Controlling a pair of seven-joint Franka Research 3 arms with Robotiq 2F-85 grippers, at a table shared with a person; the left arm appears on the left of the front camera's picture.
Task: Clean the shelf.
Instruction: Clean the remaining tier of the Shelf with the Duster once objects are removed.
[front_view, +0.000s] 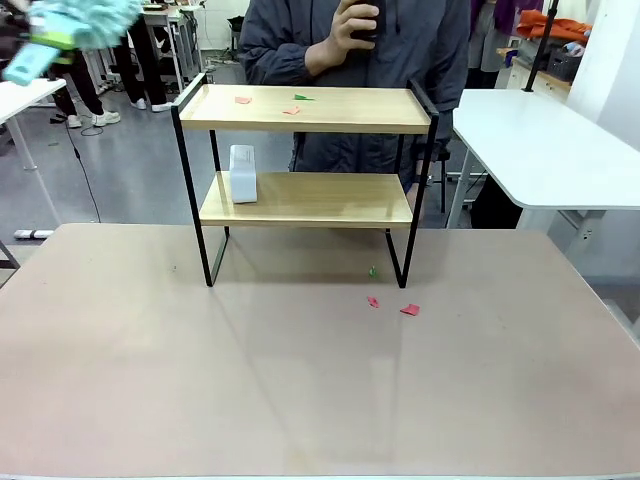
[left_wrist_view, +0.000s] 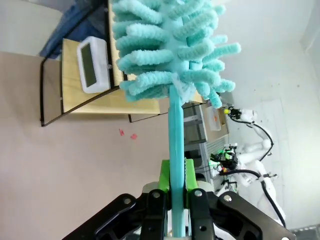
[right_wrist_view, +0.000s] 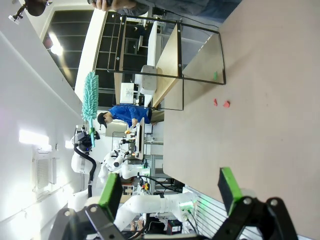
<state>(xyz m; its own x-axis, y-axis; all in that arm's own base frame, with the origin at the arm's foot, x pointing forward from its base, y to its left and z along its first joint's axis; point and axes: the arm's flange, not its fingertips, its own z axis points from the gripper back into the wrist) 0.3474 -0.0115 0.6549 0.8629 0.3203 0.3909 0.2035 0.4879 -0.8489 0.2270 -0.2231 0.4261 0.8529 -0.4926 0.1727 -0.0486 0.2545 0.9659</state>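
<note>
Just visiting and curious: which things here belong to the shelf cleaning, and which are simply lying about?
Job: shelf; teal duster clamped in left gripper; paper scraps on its top board.
Lying about: white box on the lower board; loose scraps on the table.

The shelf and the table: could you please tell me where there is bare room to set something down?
The shelf's lower board is bare from the white box at its left end to the right frame. The top board's right half is free; paper scraps litter its left-middle. The table is bare in front, except coloured bits by the right front leg.
</note>
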